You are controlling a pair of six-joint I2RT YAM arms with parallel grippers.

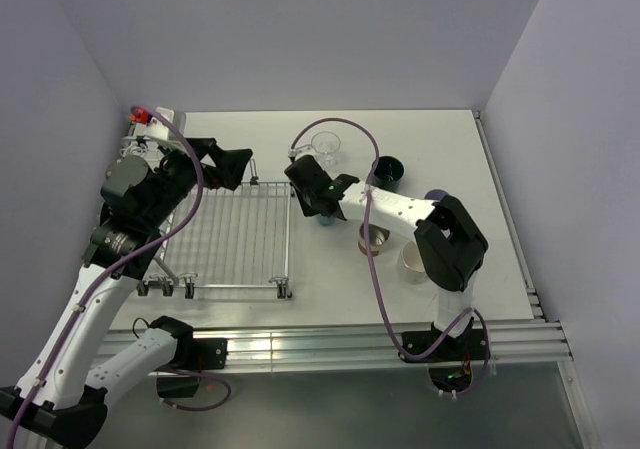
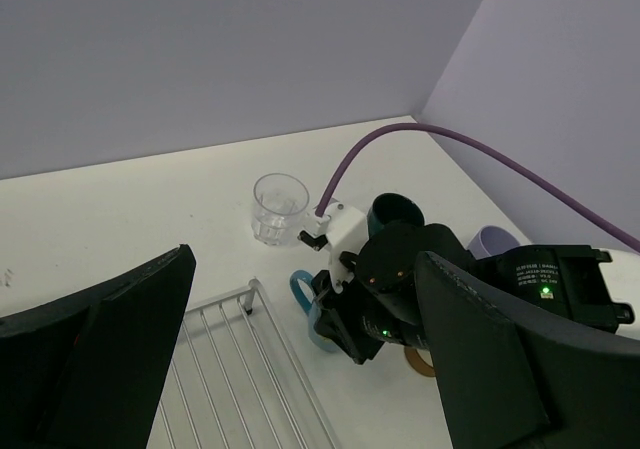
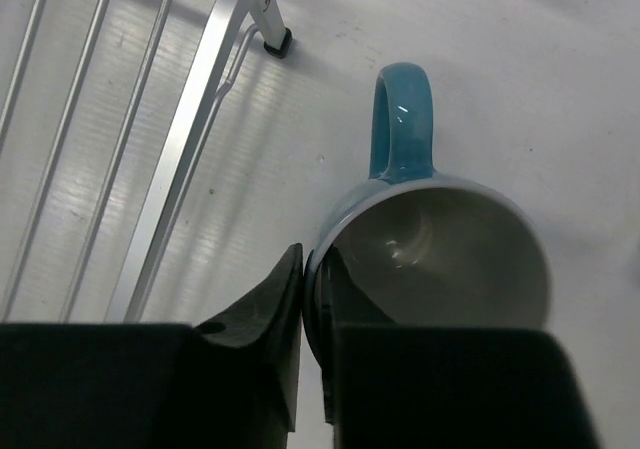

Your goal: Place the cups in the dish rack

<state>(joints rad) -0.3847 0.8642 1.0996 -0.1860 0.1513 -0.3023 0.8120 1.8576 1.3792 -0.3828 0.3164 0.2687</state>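
Observation:
My right gripper (image 1: pixel 324 207) is shut on the rim wall of the light blue mug (image 3: pixel 440 259), one finger inside and one outside. The mug is upright on the table just right of the dish rack's (image 1: pixel 232 235) far right corner. It also shows in the left wrist view (image 2: pixel 308 314). My left gripper (image 1: pixel 243 169) is open and empty above the rack's far edge. The clear glass tumbler (image 1: pixel 327 147), dark teal mug (image 1: pixel 387 172), brown metal-lined cup (image 1: pixel 374 237) and white mug (image 1: pixel 413 262) stand on the table. The lavender cup (image 2: pixel 493 241) shows behind the right arm.
A white fixture with a red top (image 1: pixel 141 117) stands at the table's far left corner. Walls close in on the left, back and right. An aluminium rail (image 1: pixel 330 341) runs along the near edge. The rack's corner post (image 3: pixel 262 14) is close to the mug.

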